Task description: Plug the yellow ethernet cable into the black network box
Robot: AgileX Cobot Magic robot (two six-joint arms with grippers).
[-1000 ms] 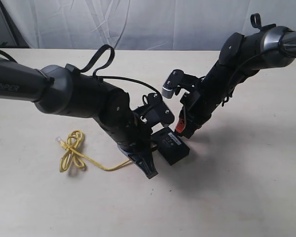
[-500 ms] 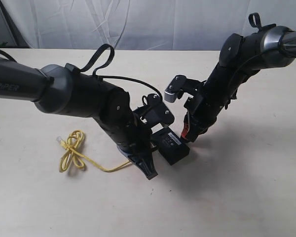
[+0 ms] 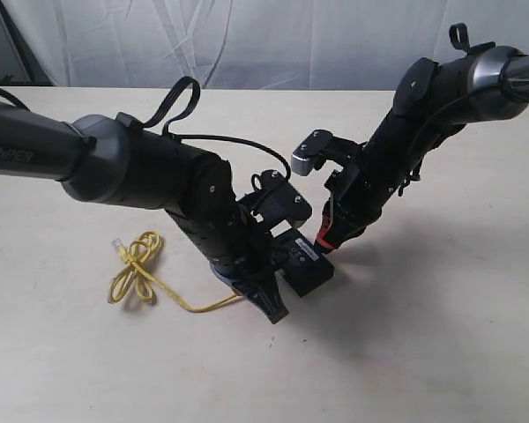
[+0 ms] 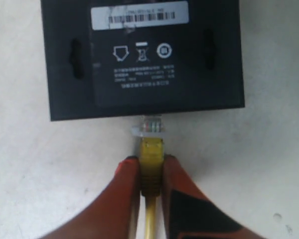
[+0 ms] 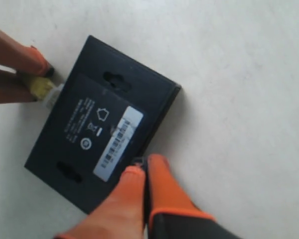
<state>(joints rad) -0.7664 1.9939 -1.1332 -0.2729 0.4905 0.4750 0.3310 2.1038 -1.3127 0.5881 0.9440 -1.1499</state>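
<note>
The black network box (image 4: 139, 59) lies flat on the table, pale barcode label up. My left gripper (image 4: 150, 162) is shut on the yellow ethernet cable (image 4: 151, 149) just behind its clear plug (image 4: 150, 127), whose tip meets the box's near side. In the exterior view the cable (image 3: 137, 269) trails left into a loose loop, its free plug on the table. My right gripper (image 5: 143, 167) is shut, fingertips pressed against the opposite edge of the box (image 5: 104, 124). The plug (image 5: 49, 94) also shows at the box's far side in the right wrist view.
The pale tabletop (image 3: 441, 335) stretches around the box. Both arms crowd the middle, the left arm (image 3: 141, 176) low over the table and the right arm (image 3: 406, 132) leaning in from the right. A white curtain (image 3: 273, 44) hangs behind.
The left gripper has shifted the plug slightly at the box, dragging the cable loop a little to the right. The right gripper shifted toward the box's far edge and stays against it.
</note>
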